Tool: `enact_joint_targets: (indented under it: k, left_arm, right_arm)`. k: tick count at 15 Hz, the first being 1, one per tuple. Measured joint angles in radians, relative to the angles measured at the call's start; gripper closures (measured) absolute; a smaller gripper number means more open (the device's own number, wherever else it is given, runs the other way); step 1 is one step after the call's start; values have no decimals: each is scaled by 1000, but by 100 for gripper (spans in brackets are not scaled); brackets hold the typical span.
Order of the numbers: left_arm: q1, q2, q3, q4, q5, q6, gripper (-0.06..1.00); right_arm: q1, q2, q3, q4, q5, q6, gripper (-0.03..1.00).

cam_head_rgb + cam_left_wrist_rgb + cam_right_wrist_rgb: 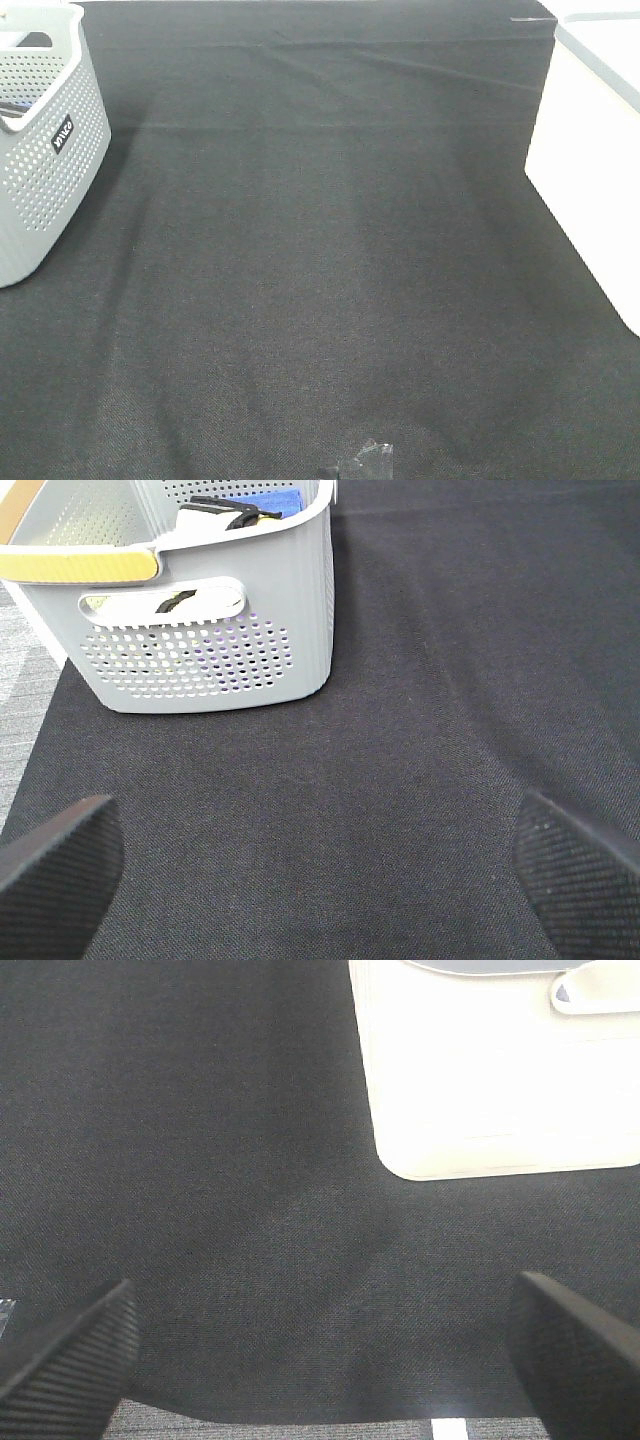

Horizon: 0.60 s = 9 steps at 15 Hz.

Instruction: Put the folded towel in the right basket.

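Fingers (pixel 55 865) of my left gripper (pixel 320 875) and right gripper (pixel 320 1355) stood wide, ribbed black pads over woven cloth (pixel 330 280). I saw no towel; smooth white right basket (pixel 590 150) stood far right.

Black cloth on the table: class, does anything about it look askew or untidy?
Slightly. The black cloth shows creases near its far edge and a shallow fold running across the middle. Nothing looks spilled or damaged.

I see a black woven tablecloth (pixel 330 280) filling my overhead view, creased toward twelve o'clock, evenly lit. Grey carpet (pixel 300 1430) shows past its edge in my right wrist view.
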Motion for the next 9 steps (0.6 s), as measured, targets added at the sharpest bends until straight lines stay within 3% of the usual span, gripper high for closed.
enact_joint_targets:
  k: [9]
  left_arm:
    - [0, 0, 0, 0, 0, 0, -5]
  right_arm:
    - [0, 0, 0, 0, 0, 0, 1]
